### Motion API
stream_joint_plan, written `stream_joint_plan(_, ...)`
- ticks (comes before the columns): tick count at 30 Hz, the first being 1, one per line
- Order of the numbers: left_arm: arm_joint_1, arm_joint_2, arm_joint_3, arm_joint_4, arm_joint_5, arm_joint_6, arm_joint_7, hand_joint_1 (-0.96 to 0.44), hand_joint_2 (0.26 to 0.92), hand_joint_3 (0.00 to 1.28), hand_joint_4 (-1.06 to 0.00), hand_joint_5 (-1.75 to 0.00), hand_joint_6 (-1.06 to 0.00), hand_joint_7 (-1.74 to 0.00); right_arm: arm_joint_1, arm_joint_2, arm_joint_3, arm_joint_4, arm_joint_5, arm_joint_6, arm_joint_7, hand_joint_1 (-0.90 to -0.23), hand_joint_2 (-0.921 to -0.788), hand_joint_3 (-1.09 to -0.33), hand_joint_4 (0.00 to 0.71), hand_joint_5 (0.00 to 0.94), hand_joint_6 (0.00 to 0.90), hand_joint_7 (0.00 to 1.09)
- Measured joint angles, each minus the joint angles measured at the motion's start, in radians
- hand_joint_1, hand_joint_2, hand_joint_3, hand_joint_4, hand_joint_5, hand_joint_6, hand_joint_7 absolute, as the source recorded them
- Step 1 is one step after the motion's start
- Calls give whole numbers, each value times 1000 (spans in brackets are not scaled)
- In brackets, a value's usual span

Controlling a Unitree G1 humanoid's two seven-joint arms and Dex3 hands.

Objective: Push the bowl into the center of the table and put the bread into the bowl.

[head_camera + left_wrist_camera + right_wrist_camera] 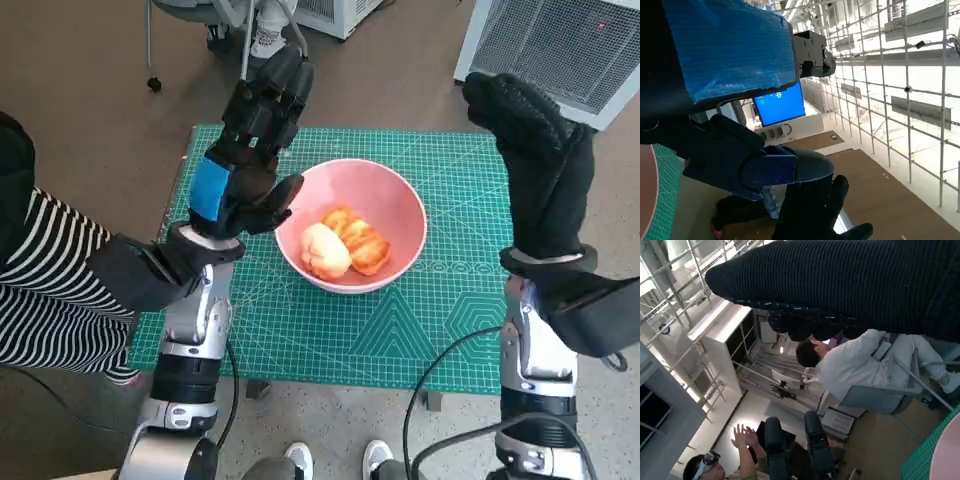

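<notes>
Pink bowl [352,225] sits near the middle of the green cutting mat [330,330] covering the counter [250,385]. Bread [345,243], in pale and golden-brown pieces, lies inside the bowl. Judged from this layout, both parts of the task look complete; the step in hand is the retreat.

Left robot hand [245,175] is raised beside the bowl's left rim, blue tape facing up, fingers extended and apart, holding nothing. Its thumb side is well above the rim, not touching it. Right robot hand [535,165] is lifted upright, well apart from the bowl, gloved fingers together but straight, also empty.

To finish well: the left robot hand can draw back freely, already high enough not to catch the rim and drag the bowl off-centre. The right robot hand can withdraw freely. Main risk: a low sideways sweep tipping the bowl or spilling the bread.

Striped sleeve of a person [45,290] lies at the left edge.
</notes>
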Motion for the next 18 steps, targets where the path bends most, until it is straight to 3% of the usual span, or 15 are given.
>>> stream_joint_plan(18,0,0,15,28,-9,-25,-29,-755,921,454,-82,-45,1,-397,-8,0,0,30,0,2,9,-784,-921,-730,195,1,83,495)
